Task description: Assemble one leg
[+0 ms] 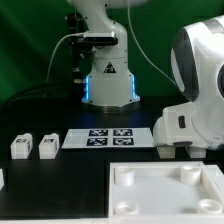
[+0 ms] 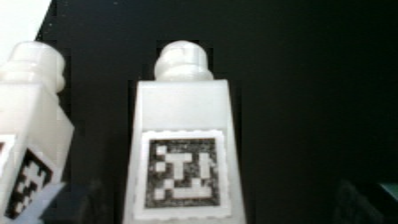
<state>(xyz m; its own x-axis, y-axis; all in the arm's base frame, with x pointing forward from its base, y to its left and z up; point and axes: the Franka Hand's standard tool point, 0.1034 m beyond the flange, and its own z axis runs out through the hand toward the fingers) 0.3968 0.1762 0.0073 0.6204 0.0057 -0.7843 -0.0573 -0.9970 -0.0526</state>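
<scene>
one white tray [image 1: 150, 200] up front, four legs [image 1: 20, 147] [image 1: 47, 147] (all tagged) behind.

The exterior view shows four legs: two at the left and two under the gripper. A white scrap [image 1: 2, 180] at the edge is cut off and cannot be counted. There is one marker board [image 1: 108, 137], one tray [image 1: 160, 202] and one arm [image 1: 200, 70]. The wrist view shows two legs, the left one with two tags, the middle one with one.
</scene>
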